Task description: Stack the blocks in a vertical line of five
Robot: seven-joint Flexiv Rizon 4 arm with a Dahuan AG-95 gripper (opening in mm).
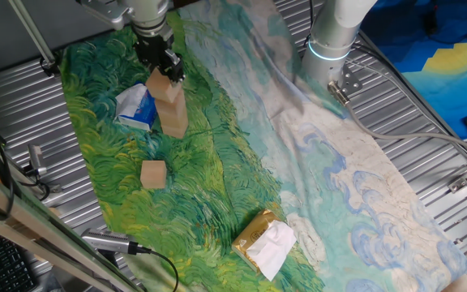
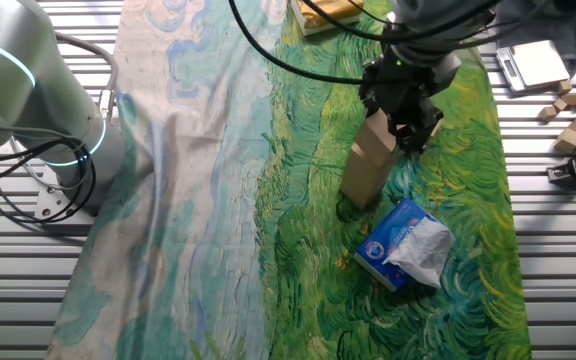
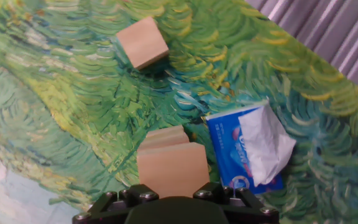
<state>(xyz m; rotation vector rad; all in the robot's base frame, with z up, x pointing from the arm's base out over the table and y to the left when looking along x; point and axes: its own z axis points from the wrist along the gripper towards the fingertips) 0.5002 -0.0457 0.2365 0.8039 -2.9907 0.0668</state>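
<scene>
A short stack of tan wooden blocks (image 1: 173, 118) stands on the green painted cloth; it also shows in the other fixed view (image 2: 365, 175). My gripper (image 1: 166, 69) is over it, shut on the top block (image 1: 160, 86), which sits tilted against the stack. In the hand view that block (image 3: 171, 165) fills the space between my fingers (image 3: 219, 190), with the stack's lower blocks (image 3: 165, 136) just showing beyond it. One loose block (image 1: 153, 173) lies on the cloth nearer the front, and is also seen in the hand view (image 3: 142, 42).
A blue-and-white soft packet (image 1: 136, 107) lies right beside the stack. A yellow packet with white tissue (image 1: 264, 242) sits at the cloth's near edge. Small wooden pieces (image 2: 571, 100) lie on the ribbed metal table. The arm's base (image 1: 331, 45) stands behind.
</scene>
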